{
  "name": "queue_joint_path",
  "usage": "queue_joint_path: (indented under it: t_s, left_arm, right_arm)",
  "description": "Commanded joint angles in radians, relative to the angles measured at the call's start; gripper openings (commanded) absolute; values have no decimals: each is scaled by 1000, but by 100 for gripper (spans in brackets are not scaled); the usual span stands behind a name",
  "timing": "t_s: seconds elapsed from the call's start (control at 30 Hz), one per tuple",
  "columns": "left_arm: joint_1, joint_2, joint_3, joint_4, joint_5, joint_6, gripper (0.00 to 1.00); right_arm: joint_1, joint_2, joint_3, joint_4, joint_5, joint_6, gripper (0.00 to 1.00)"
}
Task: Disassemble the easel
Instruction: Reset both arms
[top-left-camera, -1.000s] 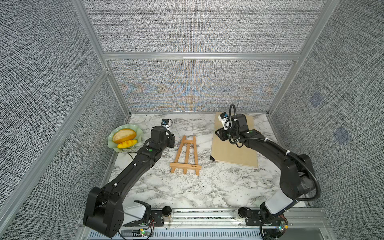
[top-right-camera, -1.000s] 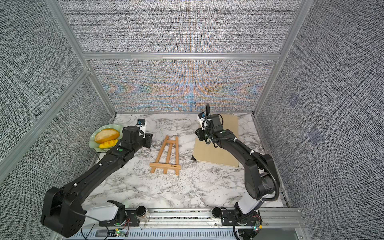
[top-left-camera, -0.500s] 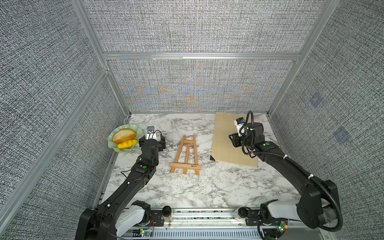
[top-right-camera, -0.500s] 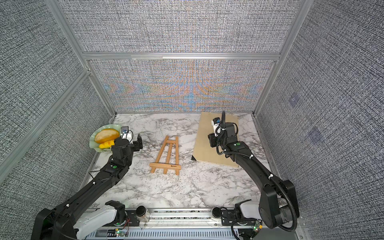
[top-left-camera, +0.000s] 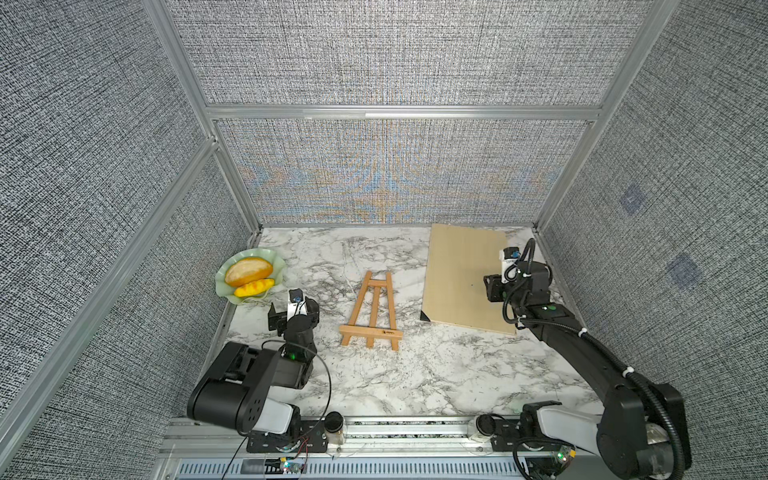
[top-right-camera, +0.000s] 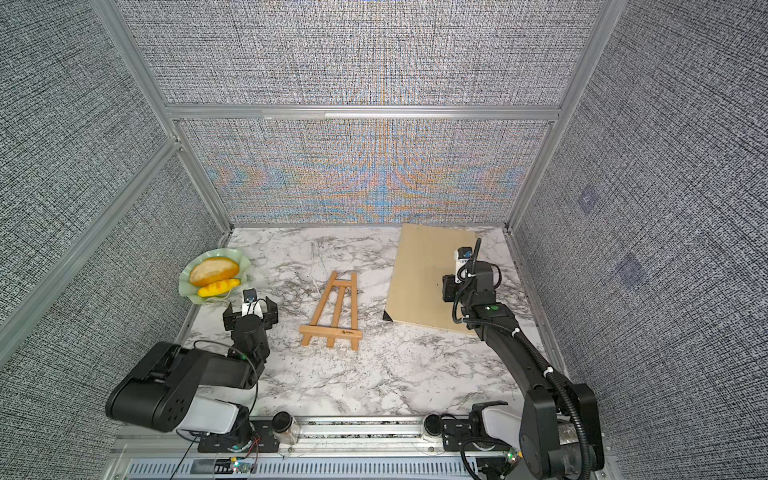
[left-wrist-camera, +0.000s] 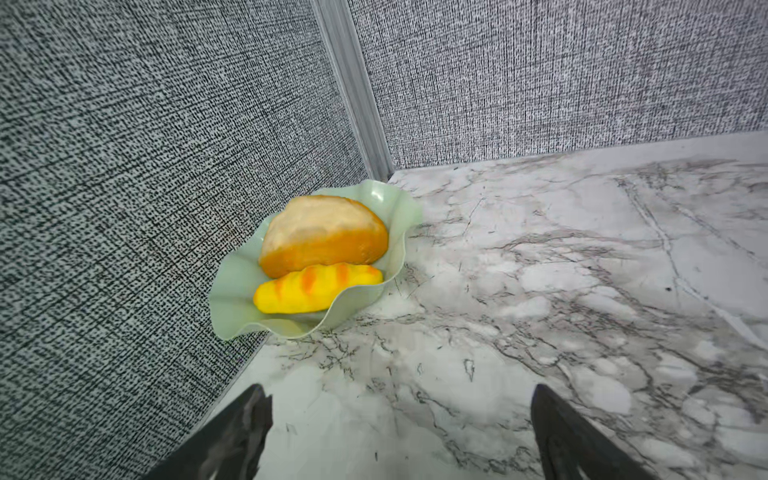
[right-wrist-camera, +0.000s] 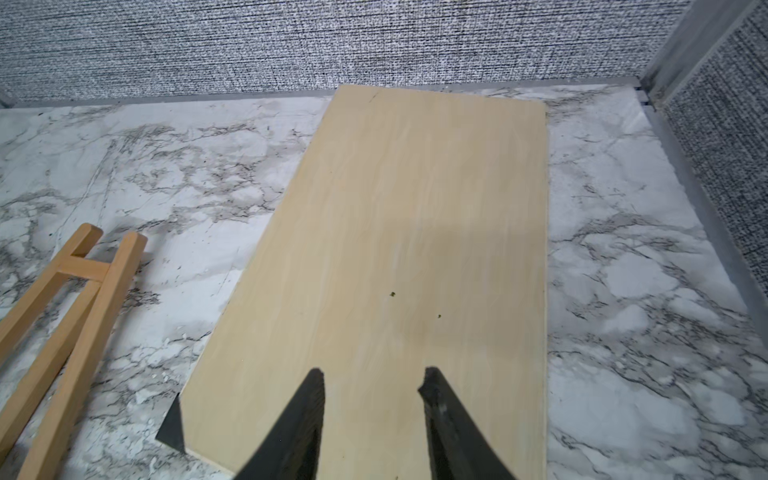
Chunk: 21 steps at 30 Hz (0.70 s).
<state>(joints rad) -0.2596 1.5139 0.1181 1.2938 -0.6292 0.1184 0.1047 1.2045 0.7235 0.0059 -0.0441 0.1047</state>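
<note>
TABLETOP STANDOFF: The easel (top-left-camera: 371, 309) lies flat in the middle of the tabletop (top-left-camera: 415, 374), ledge nearest, untouched between two arms. The left hand (left-wrist-camera: 398, 390), spread wide and empty, hangs near a dish (left-wrist-camera: 232, 286) of bread at far left. The right hand (right-wrist-camera: 374, 371), partly open and holding nothing, hovers over a pale board (right-wrist-camera: 395, 228) at right. The likely best start is for one hand to pin the ledge while the other draws a leg out squarely.

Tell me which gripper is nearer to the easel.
Left. The left gripper is beside the easel, between it and the bowl. The right gripper is farther off, over the board on the easel's other side.
</note>
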Motion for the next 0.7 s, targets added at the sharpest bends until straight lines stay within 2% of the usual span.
queue_joint_path:
  t_s: [0.0, 0.2, 0.4, 0.5, 0.57, 0.67]
  left_arm:
    - [2, -2, -30, 266, 12, 9, 99]
    - [12, 21, -77, 377, 102, 31, 98]
    - [58, -13, -67, 285, 245, 5, 98]
    - [89, 19, -111, 371, 268, -39, 97]
    - [98, 80, -119, 483, 292, -18, 95]
    - [99, 79, -72, 385, 305, -15, 94]
  right_arm:
    - [-24, -10, -37, 85, 45, 22, 42]
    - [-51, -54, -186, 294, 155, -18, 44]
    - [-85, -68, -298, 443, 161, -25, 46]
    - [-97, -56, -326, 496, 147, -17, 46]
    - [-101, -53, -339, 520, 145, -7, 46]
    - [-107, -48, -385, 609, 141, -12, 46]
